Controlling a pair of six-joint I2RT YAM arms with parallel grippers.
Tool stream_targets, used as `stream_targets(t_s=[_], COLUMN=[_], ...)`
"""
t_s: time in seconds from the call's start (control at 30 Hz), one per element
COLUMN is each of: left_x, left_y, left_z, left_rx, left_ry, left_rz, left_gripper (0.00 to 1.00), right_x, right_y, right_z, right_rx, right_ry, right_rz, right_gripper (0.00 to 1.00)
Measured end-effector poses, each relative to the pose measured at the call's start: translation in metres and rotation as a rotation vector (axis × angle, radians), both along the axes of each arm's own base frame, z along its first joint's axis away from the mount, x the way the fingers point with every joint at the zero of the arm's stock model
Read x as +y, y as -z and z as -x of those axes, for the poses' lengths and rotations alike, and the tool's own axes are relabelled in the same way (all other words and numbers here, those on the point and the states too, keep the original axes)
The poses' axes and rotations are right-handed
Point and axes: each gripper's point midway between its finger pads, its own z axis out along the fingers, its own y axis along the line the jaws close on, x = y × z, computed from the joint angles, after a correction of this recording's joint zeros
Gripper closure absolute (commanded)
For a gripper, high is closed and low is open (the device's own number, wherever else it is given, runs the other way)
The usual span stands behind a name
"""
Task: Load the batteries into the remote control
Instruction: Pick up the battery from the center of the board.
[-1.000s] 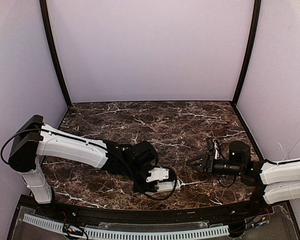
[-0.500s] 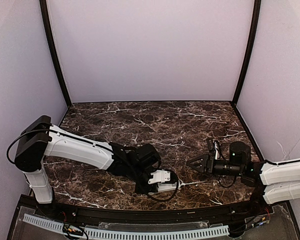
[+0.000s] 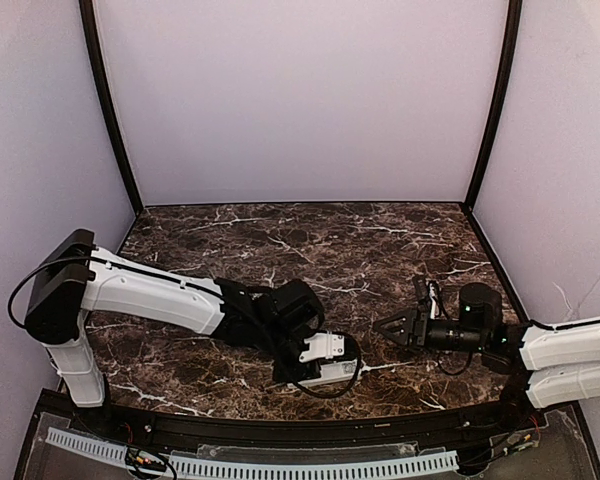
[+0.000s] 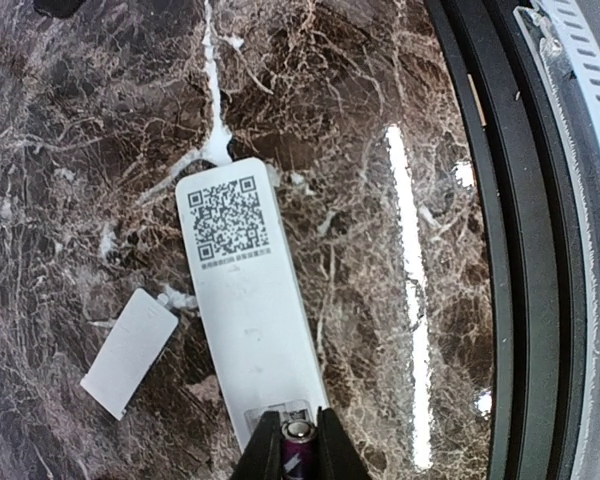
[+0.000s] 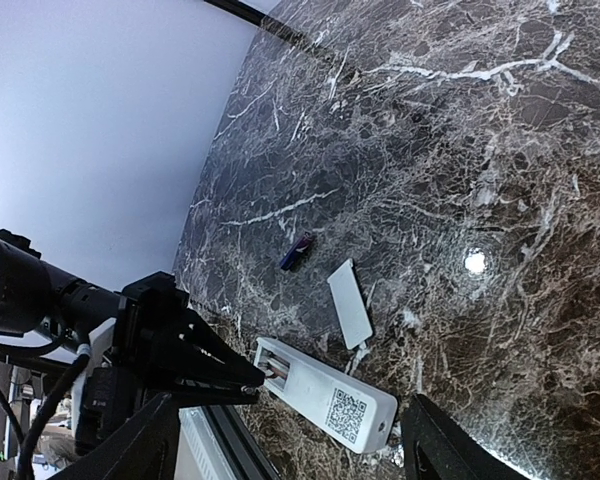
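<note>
The remote control (image 4: 252, 310) lies back-up on the marble, QR label at its far end and open battery recess (image 4: 280, 412) at its near end. My left gripper (image 4: 298, 445) is shut on a purple battery (image 4: 298, 452), whose metal end sits at the recess. From the right wrist, the left gripper (image 5: 248, 375) meets the remote control (image 5: 330, 398) at its recess end. A second battery (image 5: 296, 252) lies loose on the table beyond it. My right gripper (image 5: 290, 460) hovers open and empty to the right of the remote control (image 3: 330, 373).
A small white cover plate (image 4: 130, 352) lies on the marble left of the remote, also visible as the cover plate (image 5: 351, 303) from the right wrist. The table's black front rail (image 4: 540, 250) runs close along the remote's right side.
The left gripper's jaws have closed in on the battery, and the left arm has shifted slightly right toward the remote. The right arm has stayed put.
</note>
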Motion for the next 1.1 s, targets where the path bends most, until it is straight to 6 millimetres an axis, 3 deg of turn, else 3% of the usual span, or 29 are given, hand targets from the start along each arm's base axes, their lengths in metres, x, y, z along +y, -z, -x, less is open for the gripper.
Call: stream_targets(t_s=[0.17,0.3,0.4,0.53,0.63,0.73,0.9,1.1], left_x=[-0.003,-0.001,0.015,0.060,0.094,0.115,0.136,0.143], left_y=[-0.020,-0.038,-0.042,-0.017,0.003,0.014,0.021,0.032], left_z=[-0.005,-0.032,-0.062,-0.084,-0.086,-0.089,-0.098,-0.098], left_rx=[-0.026,-0.067,-0.087,-0.057,-0.024,-0.008,0.024,0.062], left_ry=[-0.017,-0.106,-0.220,-0.387,-0.484,-0.553,-0.639,-0.661], left_rz=[0.033,0.019,-0.021,-0.133,-0.226,-0.278,-0.308,-0.337], left_gripper=[0.90,0.89,0.88,0.88,0.88,0.87,0.83,0.72], right_x=[0.001,0.001,0.001,0.000,0.000,0.000,0.000,0.000], right_y=[-0.002,-0.003,-0.003,-0.005,-0.004,-0.004,-0.003,-0.003], right_z=[-0.001,0.000,0.000,0.001,0.001,0.001,0.001,0.002], right_rx=[-0.006,-0.007,-0.008,-0.014,-0.013,-0.012,-0.008,-0.008], right_ry=[0.001,-0.002,-0.002,-0.002,-0.002,-0.003,-0.006,-0.006], right_rz=[-0.009,-0.011,-0.012,-0.018,-0.017,-0.016,-0.014,-0.014], right_gripper=[0.27,0.27,0.27,0.27,0.27,0.27,0.27,0.27])
